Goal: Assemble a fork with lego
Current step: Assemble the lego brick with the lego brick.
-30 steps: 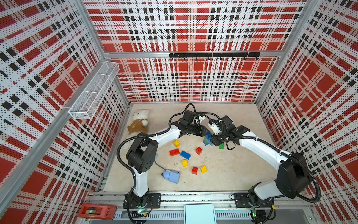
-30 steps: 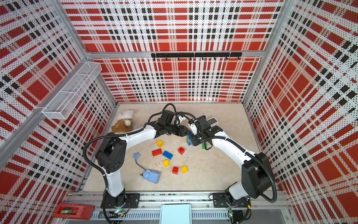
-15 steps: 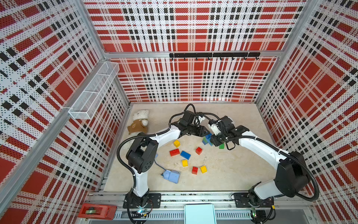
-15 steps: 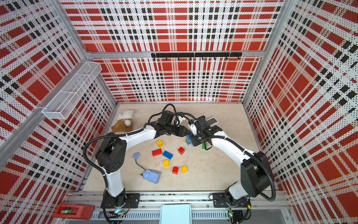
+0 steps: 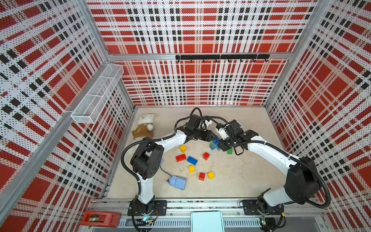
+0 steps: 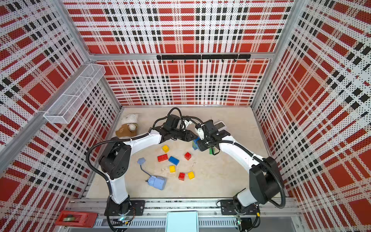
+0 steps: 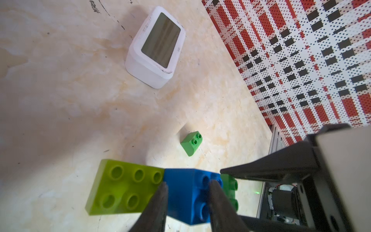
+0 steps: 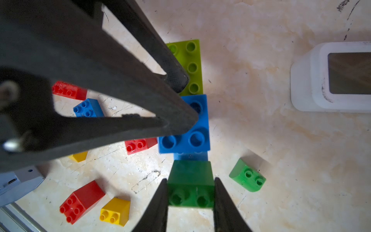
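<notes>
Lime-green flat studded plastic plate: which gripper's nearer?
Left. The left gripper clamps the blue square brick butting against the lime-green plate; the right gripper clamps the dark green brick beyond it, at the row's far end.

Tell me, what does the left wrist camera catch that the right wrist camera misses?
Only the left wrist view shows the plaid wall. Only the right wrist view shows loose red bricks, yellow bricks, a loose blue brick and the pale-blue box. Both show the joined row of lime plate, blue block and dark green brick, the loose green brick and the white clock.
</notes>
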`<state>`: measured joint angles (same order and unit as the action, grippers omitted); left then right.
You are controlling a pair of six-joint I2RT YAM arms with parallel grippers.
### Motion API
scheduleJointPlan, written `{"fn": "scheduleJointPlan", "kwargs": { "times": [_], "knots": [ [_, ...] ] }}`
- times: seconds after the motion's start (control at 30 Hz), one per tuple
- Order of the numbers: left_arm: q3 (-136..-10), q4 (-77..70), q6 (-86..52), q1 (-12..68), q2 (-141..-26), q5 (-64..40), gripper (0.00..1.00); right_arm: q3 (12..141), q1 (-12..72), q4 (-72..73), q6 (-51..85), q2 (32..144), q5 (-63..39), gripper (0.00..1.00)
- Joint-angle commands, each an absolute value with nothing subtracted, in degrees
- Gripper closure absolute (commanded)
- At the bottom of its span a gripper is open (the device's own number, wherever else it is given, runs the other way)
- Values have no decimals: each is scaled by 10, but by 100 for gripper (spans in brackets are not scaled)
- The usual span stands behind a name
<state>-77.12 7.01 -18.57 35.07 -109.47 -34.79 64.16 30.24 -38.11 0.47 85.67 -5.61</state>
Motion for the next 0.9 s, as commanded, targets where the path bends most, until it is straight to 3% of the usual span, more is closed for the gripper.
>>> {"fn": "scheduleJointPlan", "kwargs": {
  "times": [0.0,0.6,0.87],
  "knots": [
    [-757,88,-178,348,-1091,-342,63,633,301,-364,-10,868,-66,100],
    [-755,89,-178,346,-1089,-341,63,620,301,-356,-34,867,-80,98],
    [-755,88,-179,345,-1090,-342,63,622,301,-351,-24,867,-74,92]
  ]
}}
